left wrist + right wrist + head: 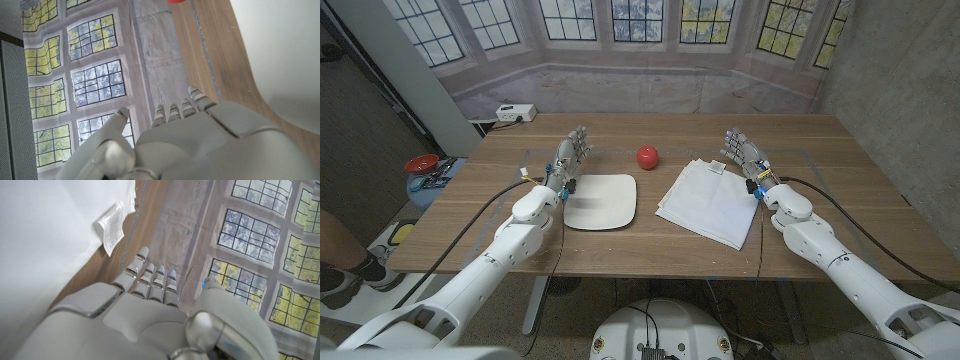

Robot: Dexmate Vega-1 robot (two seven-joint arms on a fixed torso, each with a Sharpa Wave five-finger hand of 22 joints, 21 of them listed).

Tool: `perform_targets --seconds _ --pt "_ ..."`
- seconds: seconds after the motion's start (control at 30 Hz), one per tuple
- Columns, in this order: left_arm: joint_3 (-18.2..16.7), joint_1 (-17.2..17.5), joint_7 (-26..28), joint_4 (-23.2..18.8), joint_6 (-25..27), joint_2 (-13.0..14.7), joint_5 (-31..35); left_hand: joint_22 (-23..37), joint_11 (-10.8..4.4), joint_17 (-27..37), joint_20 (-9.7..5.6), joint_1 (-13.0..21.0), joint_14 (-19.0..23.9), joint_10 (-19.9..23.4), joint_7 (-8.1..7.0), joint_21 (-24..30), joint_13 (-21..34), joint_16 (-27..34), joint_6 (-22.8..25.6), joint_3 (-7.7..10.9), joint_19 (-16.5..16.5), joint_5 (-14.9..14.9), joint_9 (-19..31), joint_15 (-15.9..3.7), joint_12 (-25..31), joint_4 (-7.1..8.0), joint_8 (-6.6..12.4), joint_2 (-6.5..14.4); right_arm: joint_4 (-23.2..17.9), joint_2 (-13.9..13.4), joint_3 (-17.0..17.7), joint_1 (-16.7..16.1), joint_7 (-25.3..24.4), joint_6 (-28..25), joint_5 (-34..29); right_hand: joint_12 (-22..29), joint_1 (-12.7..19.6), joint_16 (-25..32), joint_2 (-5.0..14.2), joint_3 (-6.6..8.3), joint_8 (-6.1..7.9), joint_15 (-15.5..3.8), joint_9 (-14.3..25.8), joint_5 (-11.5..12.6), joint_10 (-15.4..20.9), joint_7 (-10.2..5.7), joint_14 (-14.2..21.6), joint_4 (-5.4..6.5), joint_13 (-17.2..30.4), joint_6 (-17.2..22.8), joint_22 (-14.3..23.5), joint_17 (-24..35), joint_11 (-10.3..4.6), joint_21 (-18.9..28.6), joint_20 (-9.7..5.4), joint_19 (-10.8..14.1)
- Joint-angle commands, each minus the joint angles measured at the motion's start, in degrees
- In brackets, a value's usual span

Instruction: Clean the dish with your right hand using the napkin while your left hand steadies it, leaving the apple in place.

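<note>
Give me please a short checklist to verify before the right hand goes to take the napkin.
1. Right hand holds nothing, fingers apart: ok.
2. Napkin lies beside the right hand, nothing on top of it: ok.
3. Left hand steadies the dish: not ok, it stands at the dish's left edge without gripping it.
4. Apple is apart from the dish and the napkin, behind them: ok.
5. Dish has dirt to wipe: cannot tell, its surface looks plain white.
6. Napkin's label at the corner nearest the right hand's fingers, might snag: cannot tell.
</note>
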Motion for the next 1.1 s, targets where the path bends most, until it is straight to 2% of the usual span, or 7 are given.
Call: perform_targets --seconds 0.03,0.37,0.63,0.9,1.1 --pt "-0.29 2.46 -2.11 0.03 -1.59 0.74 -0.96 0.24 0.06 0.10 0.03 0.62 0.12 -0.33 0.15 0.21 0.26 0.34 -0.05 0.43 0.59 0.23 0.15 0.45 0.39 -0.03 0.16 0.54 -8.47 -1.38 -0.62 -5.42 -5.98 -2.54 -2.30 0.26 0.54 0.28 0.09 0.61 0.33 0.10 0.29 0.30 0.36 -0.16 0.34 -0.21 0.08 0.35 0.21 0.10 0.03 0.11 -0.28 0.44" --pt "-0.66 2.17 -3.44 0.48 -2.06 1.35 -1.28 0.24 0.11 0.11 0.06 0.73 0.12 -0.20 0.18 0.18 0.27 0.32 0.08 0.64 0.62 0.17 0.16 0.50 0.37 -0.10 0.11 0.48 -12.32 -2.84 -0.20 -7.84 -8.15 -2.83 -3.85 0.13 0.41 0.22 0.03 0.82 0.13 0.16 0.29 0.13 0.04 -0.24 0.02 -0.42 0.06 0.03 0.22 -0.22 -0.10 -0.40 -0.21 0.53" --pt "-0.82 2.07 -4.41 0.42 -1.88 2.25 -1.34 0.25 0.07 0.11 0.05 0.79 0.11 -0.15 0.18 0.15 0.27 0.31 0.18 0.78 0.62 0.12 0.17 0.50 0.34 -0.15 0.06 0.38 -14.94 -4.02 -0.38 -8.07 -9.35 -3.94 -5.93 0.09 0.39 0.21 -0.01 0.96 0.06 0.18 0.29 0.06 -0.08 -0.20 -0.05 -0.58 0.05 -0.07 0.22 -0.41 -0.23 -0.71 -0.22 0.51" --pt "-0.51 0.82 -5.79 1.87 -2.04 2.25 -1.19 0.25 0.13 0.11 0.05 0.85 0.06 -0.20 0.10 0.11 0.27 0.28 0.23 0.89 0.57 0.08 0.18 0.51 0.28 -0.21 0.02 0.31 -16.64 -5.02 -0.81 -7.73 -10.05 -5.19 -8.08 0.03 0.50 0.17 -0.22 1.13 -0.01 0.18 0.29 -0.03 -0.25 -0.28 -0.21 -0.95 0.04 -0.21 0.22 -0.70 0.05 -1.08 -0.25 0.59" --pt "-0.21 0.42 -5.67 2.26 -2.12 2.01 -0.74 0.25 0.10 0.10 0.04 0.91 0.05 -0.18 0.07 0.09 0.28 0.27 0.14 0.98 0.57 0.05 0.18 0.53 0.26 -0.27 -0.06 0.26 -17.78 -5.76 -0.96 -7.89 -10.77 -5.62 -9.90 0.03 0.53 0.12 -0.33 1.25 -0.03 0.17 0.29 -0.09 -0.30 -0.28 -0.40 -1.17 0.03 -0.25 0.23 -0.89 -0.28 -1.41 -0.19 0.55"
